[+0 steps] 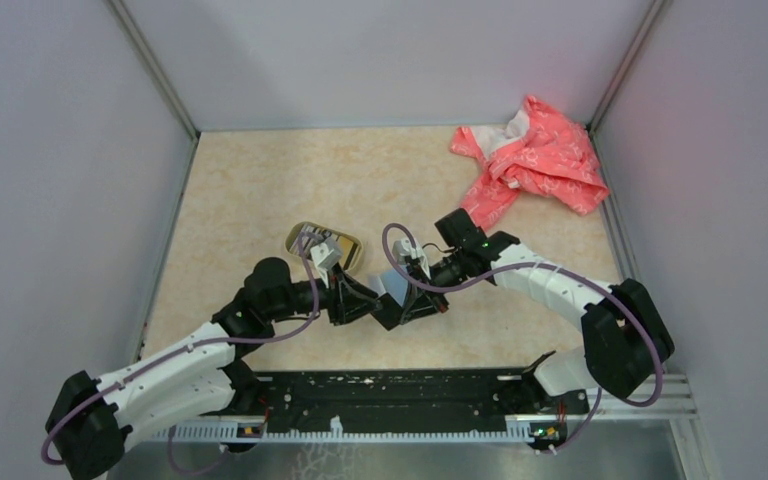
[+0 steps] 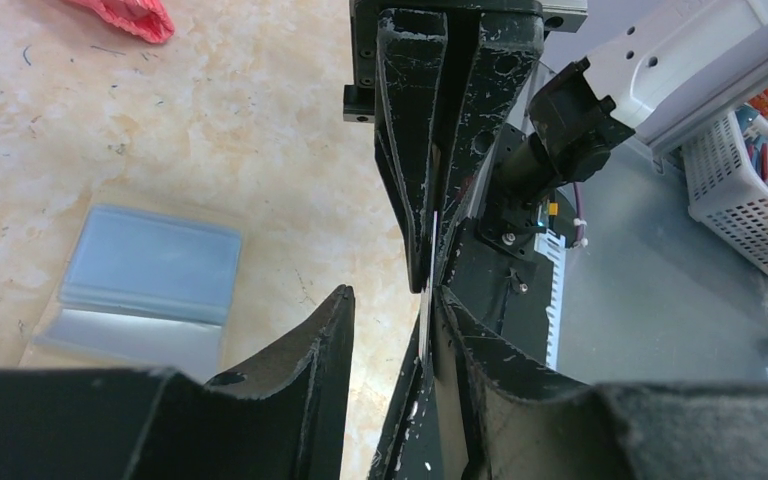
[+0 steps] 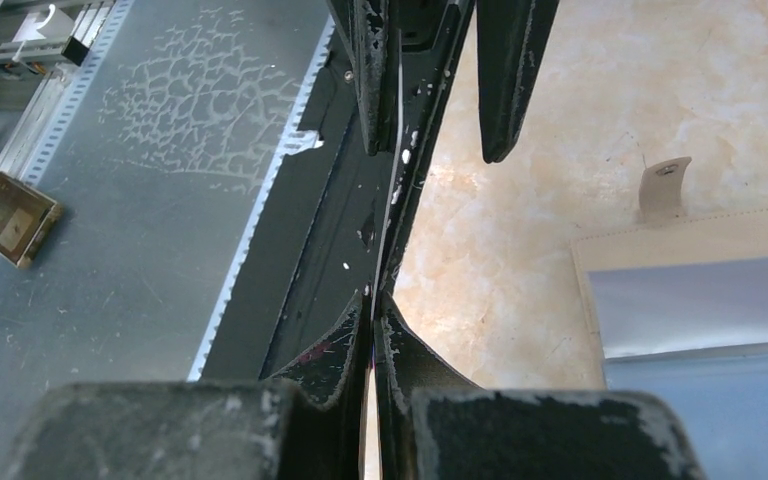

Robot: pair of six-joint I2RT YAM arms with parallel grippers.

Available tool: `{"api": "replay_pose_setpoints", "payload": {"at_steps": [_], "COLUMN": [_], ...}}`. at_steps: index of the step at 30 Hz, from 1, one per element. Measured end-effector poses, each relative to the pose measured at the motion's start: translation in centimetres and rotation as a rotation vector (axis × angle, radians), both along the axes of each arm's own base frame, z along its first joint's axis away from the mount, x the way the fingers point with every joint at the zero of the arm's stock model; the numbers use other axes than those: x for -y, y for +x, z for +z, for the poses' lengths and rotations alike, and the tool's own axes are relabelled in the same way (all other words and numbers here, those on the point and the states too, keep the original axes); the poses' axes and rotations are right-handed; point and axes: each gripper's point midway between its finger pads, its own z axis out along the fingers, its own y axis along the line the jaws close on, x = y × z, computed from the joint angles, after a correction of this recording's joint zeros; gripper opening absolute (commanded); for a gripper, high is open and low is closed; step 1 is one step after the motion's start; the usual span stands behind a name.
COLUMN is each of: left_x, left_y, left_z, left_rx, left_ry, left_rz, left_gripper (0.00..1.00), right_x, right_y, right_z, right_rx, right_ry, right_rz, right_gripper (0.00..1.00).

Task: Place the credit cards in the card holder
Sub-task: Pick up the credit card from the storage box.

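white-edged credit card (image 2: 430, 255), edge-on, clenched in right claw (image 3: 373, 305); left claw (image 2: 392, 295) jaws apart, one finger lying alongside card, not pinching
card holder (image 3: 680, 235) open on worktop (image 2: 260, 120) beside both claws, sleeves up
judgement: close left claw square on card before right releases, else card slips or tilts

Bright, even diffuse light; shadows faint. Wrist views sharp mid-frame, but left gripper (image 2: 392, 300) blurs dark at bottom edge.
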Motion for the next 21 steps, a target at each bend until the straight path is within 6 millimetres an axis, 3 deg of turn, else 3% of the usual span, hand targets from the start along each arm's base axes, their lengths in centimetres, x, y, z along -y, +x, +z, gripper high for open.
{"api": "replay_pose_setpoints", "payload": {"at_steps": [5,7,9,10,12,13,17,21], "left_x": [0.3,0.3,0.5,0.5,0.6,0.7,0.6,-0.6], "left_y": [-0.5,-0.6,-0.8,-0.9,-1.1,-1.1,-1.1,-1.1], "left_z": [-0.3,-0.5,-0.5,-0.4,-0.4,-0.3,-0.5,-1.4], "left_rx": [-0.012,-0.019,-0.019,-0.018,-0.017,-0.016,-0.024,-0.047], "left_ry": [0.016,0.022,0.026,0.027,0.032,0.033,0.038,0.02], "left_rz": [-0.038,-0.051,-0.068,-0.076,-0.094,-0.099,-0.09,-0.022], "left_gripper": [0.34,0.25,0.05,0.0,0.0,0.0,0.0,0.0], "right_x": [0.1,0.1,0.1,0.2,0.2,0.2,0.2,0.2], "right_y": [0.0,0.0,0.0,0.0,0.1,0.1,0.2,1.6], "right_z": [-0.1,-0.2,-0.3,-0.3,-0.5,-0.5,-0.6,-0.2], "right_rx": [-0.001,0.002,0.003,0.004,0.004,0.003,0.004,0.036], "right_ry": [-0.005,-0.009,-0.015,-0.017,-0.024,-0.025,-0.035,-0.043], "right_rz": [0.0,-0.001,-0.003,-0.004,-0.008,-0.008,-0.015,-0.057], "right_gripper": [0.0,0.0,0.0,0.0,0.0,0.06,0.47,0.58]}}
